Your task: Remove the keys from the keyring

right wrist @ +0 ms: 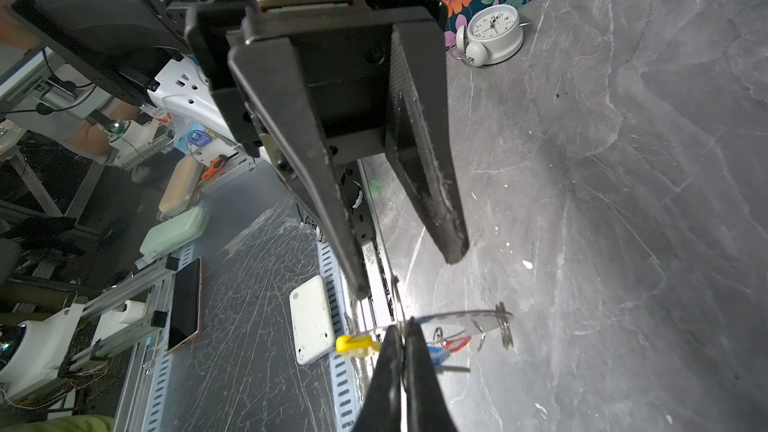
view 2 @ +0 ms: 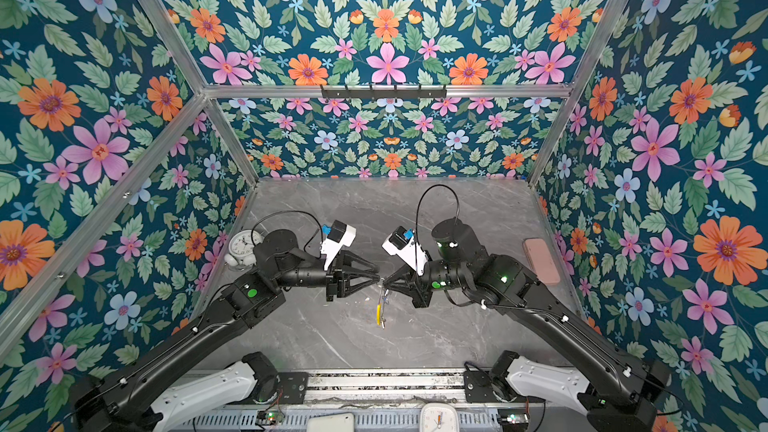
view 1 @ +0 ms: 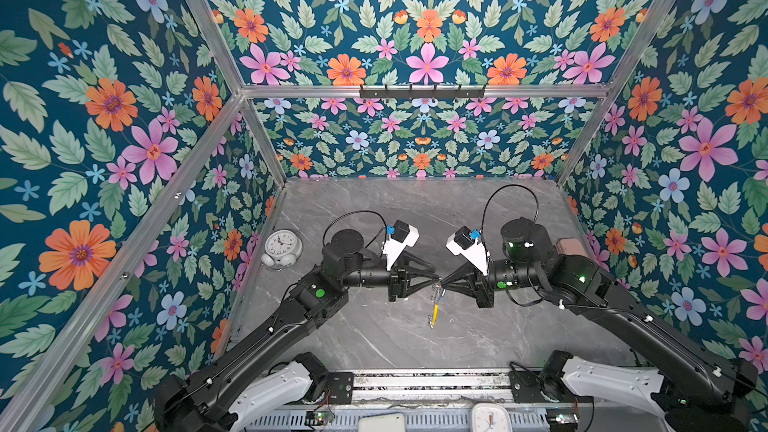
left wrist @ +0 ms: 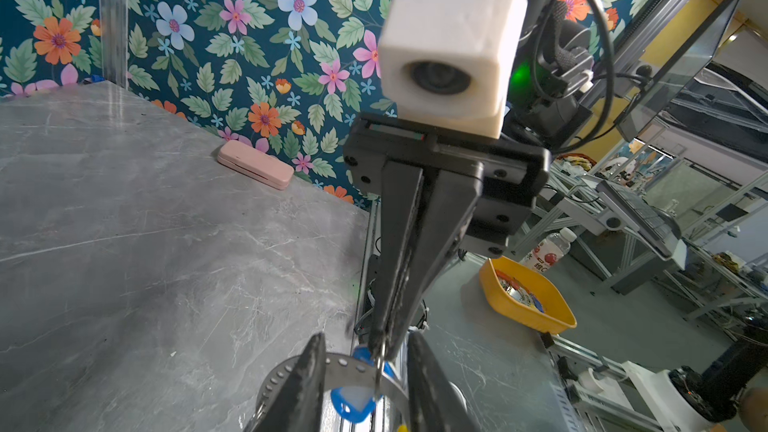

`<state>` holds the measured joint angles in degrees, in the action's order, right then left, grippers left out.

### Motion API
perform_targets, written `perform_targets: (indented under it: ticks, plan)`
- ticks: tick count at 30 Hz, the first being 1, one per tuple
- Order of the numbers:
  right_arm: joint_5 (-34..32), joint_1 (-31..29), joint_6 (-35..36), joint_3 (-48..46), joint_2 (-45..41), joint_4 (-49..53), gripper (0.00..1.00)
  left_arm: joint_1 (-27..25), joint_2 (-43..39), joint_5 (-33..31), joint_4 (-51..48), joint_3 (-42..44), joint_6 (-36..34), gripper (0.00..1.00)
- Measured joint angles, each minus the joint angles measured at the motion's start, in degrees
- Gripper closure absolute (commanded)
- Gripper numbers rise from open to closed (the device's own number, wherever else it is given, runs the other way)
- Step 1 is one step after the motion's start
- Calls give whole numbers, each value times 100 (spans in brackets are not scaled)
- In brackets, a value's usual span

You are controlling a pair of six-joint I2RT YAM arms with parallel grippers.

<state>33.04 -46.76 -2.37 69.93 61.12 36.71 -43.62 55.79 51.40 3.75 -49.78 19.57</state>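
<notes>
Two black arms reach in from the near edge of the grey table (view 1: 374,209). The left arm (view 1: 266,328) comes up from the left and bends at the elbow. Its front part turns sideways toward the middle. The right arm (view 1: 615,309) does the same from the other side. So the two grippers point at each other, tip to tip, above the middle of the table.

The right gripper (view 1: 443,283) is squeezed tight. In the right wrist view its fingertips (right wrist: 388,347) press together on the thin metal of the keyring (view 1: 434,314). The keyring hangs down from that pinch. In both top views it shows its thin side, like a short line, with its yellow sleeve (view 2: 378,312) near the low end. I cannot tell if the low end touches the table.

The left gripper (view 1: 436,278) is partway open. Its fingers (right wrist: 316,184) stand apart and hold nothing. The tips are just beside the top of the keyring, close to the tip of the right gripper. In the left wrist view one finger sits on each side of the ring.

The keys (left wrist: 353,405) are on the keyring and hang close under the pinch. The blue tag (right wrist: 434,353) and the red tag (right wrist: 457,343) sit side by side.

A white clock (view 1: 282,248) stands at the left edge of the table. A pink case (view 2: 540,259) lies at the right edge. Both are well apart from the grippers.
</notes>
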Motion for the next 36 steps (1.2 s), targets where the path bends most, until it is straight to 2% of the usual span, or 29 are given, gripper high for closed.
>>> perform_targets:
  ticks: [3,11,17,20,28,32,34,36]
  plan:
    - [-2,0,9,61,85,81,100,0,72,109,-85,-61,-15,73]
    - [-61,0,44,160,116,157,100,0,188,243,-208,-114,-39,76]
    - [-85,0,63,179,107,214,100,0,219,247,-256,-151,-63,89]
    - [-114,0,61,188,109,240,100,0,219,273,-251,-160,-107,100]
    - [-107,-4,-2,190,109,168,99,0,76,219,103,55,-118,100]
    - [-170,-7,-87,162,24,-42,73,0,-98,44,494,234,9,100]
    - [-203,-4,-90,85,-107,-243,65,0,-188,-4,645,323,101,100]
    - [-219,-7,-136,-83,-278,-525,60,0,-280,-122,809,417,125,100]
